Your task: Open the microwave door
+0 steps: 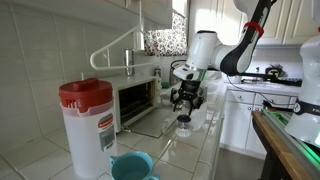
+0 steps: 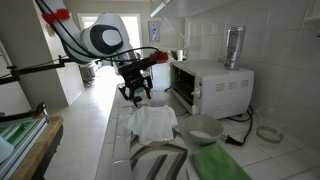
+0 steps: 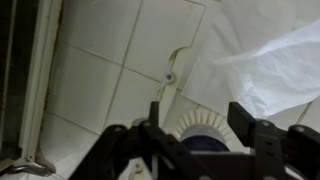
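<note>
The microwave [image 1: 135, 95] stands on the tiled counter against the wall, and it also shows in an exterior view [image 2: 212, 85]. The microwave door [image 1: 150, 122] is down, lying nearly flat in front of the dark cavity. My gripper [image 1: 187, 97] hangs just beyond the door's free edge, a little above the counter, and shows in both exterior views [image 2: 135, 93]. In the wrist view my gripper [image 3: 197, 118] is open and empty, with a small white-bristled scrub brush [image 3: 195, 132] below it between the fingers.
A clear pitcher with a red lid [image 1: 87, 125] and a blue bowl [image 1: 130, 165] stand at the front. A white cloth [image 2: 150, 120], a white bowl [image 2: 200, 128] and a green cloth are nearby. The small brush [image 1: 183, 125] sits under my gripper. A pale metal strip [image 3: 40, 80] runs down the left of the wrist view.
</note>
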You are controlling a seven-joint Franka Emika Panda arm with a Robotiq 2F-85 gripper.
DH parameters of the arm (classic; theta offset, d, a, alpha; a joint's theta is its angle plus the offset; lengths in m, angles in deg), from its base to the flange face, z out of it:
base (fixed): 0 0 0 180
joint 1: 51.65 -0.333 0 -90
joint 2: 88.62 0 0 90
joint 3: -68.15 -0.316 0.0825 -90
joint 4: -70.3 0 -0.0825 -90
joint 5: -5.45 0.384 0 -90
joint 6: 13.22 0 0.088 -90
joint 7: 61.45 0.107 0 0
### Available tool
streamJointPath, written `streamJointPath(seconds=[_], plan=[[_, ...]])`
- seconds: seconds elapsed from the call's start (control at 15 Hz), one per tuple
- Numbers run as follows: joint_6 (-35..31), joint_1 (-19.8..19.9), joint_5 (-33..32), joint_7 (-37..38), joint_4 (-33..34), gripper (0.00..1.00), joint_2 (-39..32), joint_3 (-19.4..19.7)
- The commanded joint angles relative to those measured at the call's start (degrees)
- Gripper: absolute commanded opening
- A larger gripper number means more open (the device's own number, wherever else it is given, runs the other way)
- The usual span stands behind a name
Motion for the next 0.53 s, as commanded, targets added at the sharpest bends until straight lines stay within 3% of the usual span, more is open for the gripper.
streamJointPath(seconds=[0.0, 0.27, 0.47], plan=[[1.19, 1.84, 3.74, -4.23, -0.67, 1.00, 1.65, -2.24], [4.79, 3.63, 10.26, -9.09, -0.35, 1.00, 2.99, -5.37], [13.47, 6.13, 24.68, -18.63, 0.88, 1.00, 5.13, -10.79]])
